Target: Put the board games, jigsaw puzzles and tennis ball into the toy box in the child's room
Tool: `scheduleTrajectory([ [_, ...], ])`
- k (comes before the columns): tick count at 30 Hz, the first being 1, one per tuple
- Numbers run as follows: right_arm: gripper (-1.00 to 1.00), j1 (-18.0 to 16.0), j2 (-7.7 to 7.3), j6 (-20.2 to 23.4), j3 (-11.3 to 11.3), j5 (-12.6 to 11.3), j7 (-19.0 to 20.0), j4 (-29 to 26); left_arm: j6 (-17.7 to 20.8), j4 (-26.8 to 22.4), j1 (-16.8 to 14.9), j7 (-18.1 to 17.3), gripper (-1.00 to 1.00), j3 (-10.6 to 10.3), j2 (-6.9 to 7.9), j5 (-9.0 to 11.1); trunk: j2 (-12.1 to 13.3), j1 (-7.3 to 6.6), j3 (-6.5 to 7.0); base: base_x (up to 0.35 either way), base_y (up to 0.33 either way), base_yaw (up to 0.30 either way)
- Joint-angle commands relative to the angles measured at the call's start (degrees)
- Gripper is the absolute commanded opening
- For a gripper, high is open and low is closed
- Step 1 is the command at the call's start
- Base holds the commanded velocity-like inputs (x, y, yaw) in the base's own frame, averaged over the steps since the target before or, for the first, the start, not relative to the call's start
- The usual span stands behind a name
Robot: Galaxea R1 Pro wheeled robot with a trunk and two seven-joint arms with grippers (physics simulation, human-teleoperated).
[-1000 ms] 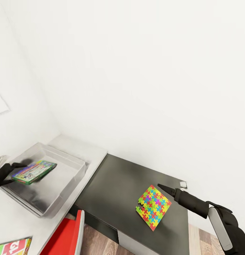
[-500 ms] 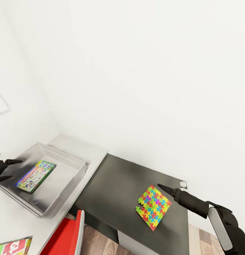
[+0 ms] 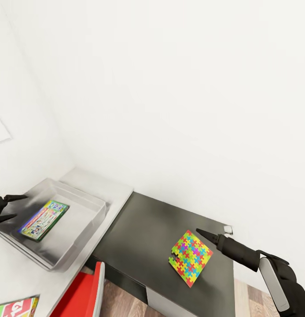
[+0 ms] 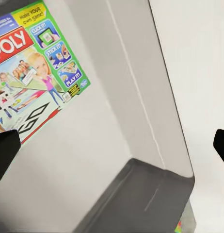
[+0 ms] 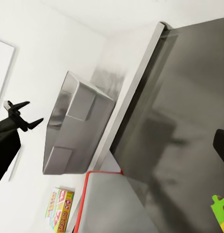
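Observation:
The Monopoly board game point(image 3: 43, 219) lies flat on the floor of the grey toy box point(image 3: 88, 229), also seen in the left wrist view point(image 4: 37, 73). My left gripper point(image 3: 7, 207) hovers open over the box's left rim, holding nothing. One jigsaw puzzle point(image 3: 191, 256) rests on the dark-grey counter point(image 3: 139, 233). My right gripper point(image 3: 204, 232) hangs open just above the puzzle's far right corner, apart from it. A yellow-red-green board game point(image 3: 16, 308) lies on the light-grey table point(image 3: 16, 273) at the near left edge.
A red chair point(image 3: 84, 295) stands against the front of the table, below the toy box. A small white part point(image 3: 228, 229) sits on my right gripper. White walls close the back and left.
My left gripper has let go of the Monopoly box, which dropped flat into the toy box. The gripper opened and drew back to the left. The right arm has not moved.

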Motion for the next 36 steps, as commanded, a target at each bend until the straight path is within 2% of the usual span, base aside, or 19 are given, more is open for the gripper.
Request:
scheduleTrajectory([
  [1,1.00,0.0,0.01,0.3,0.0,-0.1,0.1,0.0,0.4,0.0,0.0,-2.2,1.00,0.0,0.32,0.1,-0.1,0.04,-0.03,0.000,0.000,-0.070],
  [6,1.00,0.0,0.01,0.3,0.0,-0.1,0.1,0.0,0.4,-0.2,0.2,-10.9,1.00,-0.8,1.55,-0.2,-0.1,0.04,0.40,0.000,0.000,-0.075],
  [9,1.00,0.0,0.00,0.2,0.0,-0.1,0.3,0.0,0.0,-0.3,0.6,-16.6,1.00,-2.4,2.81,-0.3,-0.1,0.04,0.66,0.000,0.000,-0.078],
  [11,1.00,0.0,0.01,0.2,0.0,-0.1,0.4,-0.1,-0.5,-0.4,1.0,-18.9,1.00,-3.2,3.16,-0.3,-0.1,0.04,0.83,0.000,0.000,-0.078],
  [15,1.00,0.0,0.05,0.0,0.0,-0.1,0.9,-0.1,-5.0,-0.4,4.0,-27.3,1.00,-5.7,3.60,-0.3,-0.1,0.04,1.18,0.000,0.000,-0.078],
  [18,1.00,0.0,0.05,0.0,0.0,-0.1,1.0,-0.2,-10.4,-0.8,7.0,-37.0,1.00,-8.8,3.66,-0.3,-0.1,0.04,1.45,0.000,0.000,-0.079],
  [19,1.00,0.0,0.06,0.0,0.0,-0.1,1.0,-0.2,-11.4,-0.9,7.5,-38.5,1.00,-9.5,3.66,-0.3,-0.1,0.04,1.53,0.000,0.000,-0.079],
  [21,1.00,0.0,0.07,0.0,0.0,-0.1,1.1,-0.2,-13.2,-1.0,8.7,-40.4,1.00,-10.6,3.66,-0.3,-0.1,0.04,1.71,0.000,0.000,-0.079],
  [25,1.00,0.0,0.08,-0.1,0.0,-0.1,1.2,-0.4,-16.5,-1.1,12.1,-40.8,1.00,-12.1,3.46,-0.1,-0.1,0.04,2.06,0.000,0.000,-0.079],
  [32,1.00,0.0,0.13,-0.3,0.1,-0.1,1.3,-0.6,-19.2,-0.9,16.5,-40.8,1.00,-12.6,3.06,0.2,-0.1,0.04,2.68,0.000,0.000,-0.078],
  [36,1.00,0.0,0.16,-0.4,0.2,0.0,1.3,-0.5,-20.0,-0.8,17.8,-40.8,1.00,-12.6,3.06,0.2,-0.1,0.04,3.03,-0.048,0.000,-0.072],
])
